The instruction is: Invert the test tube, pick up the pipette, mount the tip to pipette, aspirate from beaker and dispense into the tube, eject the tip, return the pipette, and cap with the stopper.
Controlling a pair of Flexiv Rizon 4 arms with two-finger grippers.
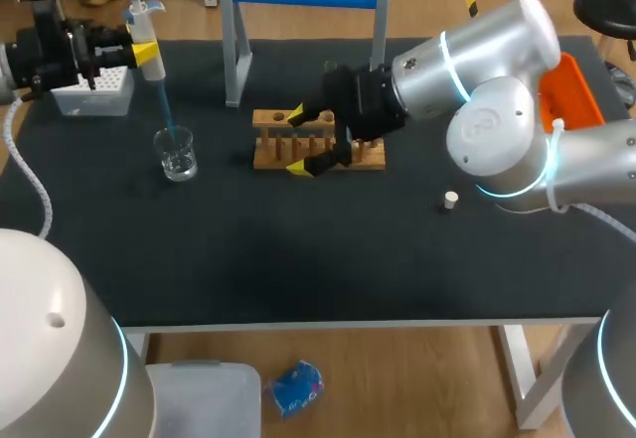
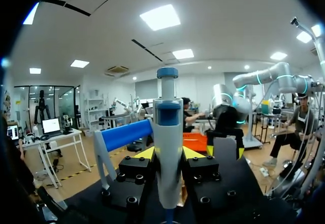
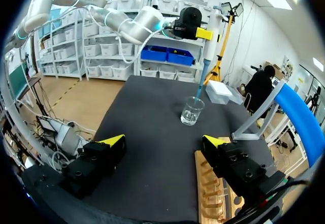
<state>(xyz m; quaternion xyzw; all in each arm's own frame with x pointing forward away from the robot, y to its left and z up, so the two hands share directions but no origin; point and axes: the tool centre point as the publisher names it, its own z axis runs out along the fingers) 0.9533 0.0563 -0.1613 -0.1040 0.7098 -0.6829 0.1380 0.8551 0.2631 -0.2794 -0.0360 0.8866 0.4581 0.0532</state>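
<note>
Glass beaker (image 1: 177, 155) at nine o'clock from the wooden rack (image 1: 318, 140), with the pipette (image 1: 146, 31) upright above it and the blue tip (image 1: 164, 110) dipped inside. Pinching the pipette body from both sides: left gripper (image 1: 147, 53). Spread wide at the rack's nine o'clock end, holding nothing: right gripper (image 1: 298, 142). White stopper (image 1: 450, 199) at four o'clock from the rack. Test tube not made out. Probably aspirating. Risks from here: lifting off-vertical and tipping the light beaker; travelling too fast and dripping; missing the tube mouth beside those spread fingers.
</note>
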